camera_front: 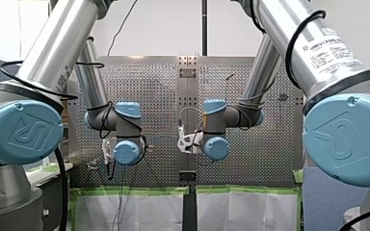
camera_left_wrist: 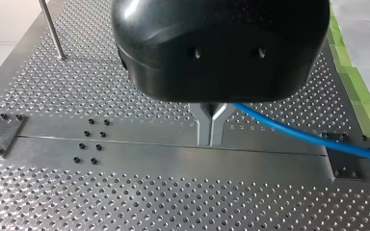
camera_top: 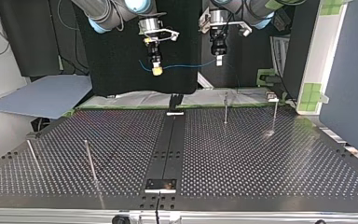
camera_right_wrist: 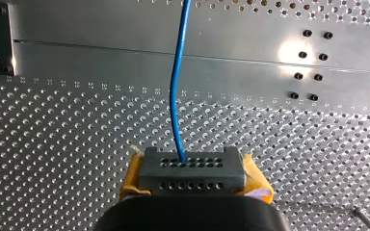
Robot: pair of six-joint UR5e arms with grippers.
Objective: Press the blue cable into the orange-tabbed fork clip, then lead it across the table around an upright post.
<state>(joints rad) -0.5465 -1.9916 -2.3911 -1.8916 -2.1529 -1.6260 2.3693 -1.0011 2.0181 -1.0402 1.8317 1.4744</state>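
Blue cable (camera_top: pixel 186 66) hung in the air over the far edge of the table (camera_top: pixel 270 163) in the top view. Its long axis ran nearly level across that view, strung between the two grippers with a slight sag. A short free end poked out past my right gripper (camera_top: pixel 156 71) toward the view's left. That gripper's yellow pads (camera_right_wrist: pixel 255 178) pinched the cable, which led straight away ahead of it in the right wrist view. The metal fingers (camera_left_wrist: pixel 203 126) of my left gripper (camera_top: pixel 218 60) were pressed together on the cable, which came out at their side and slanted off over the table. Thin posts (camera_top: pixel 225 108) stood upright on the table, below the cable. A label (camera_front: pixel 328 50) on my right arm read "UNIVERSAL ROBOTS"; its finer print could not be read.
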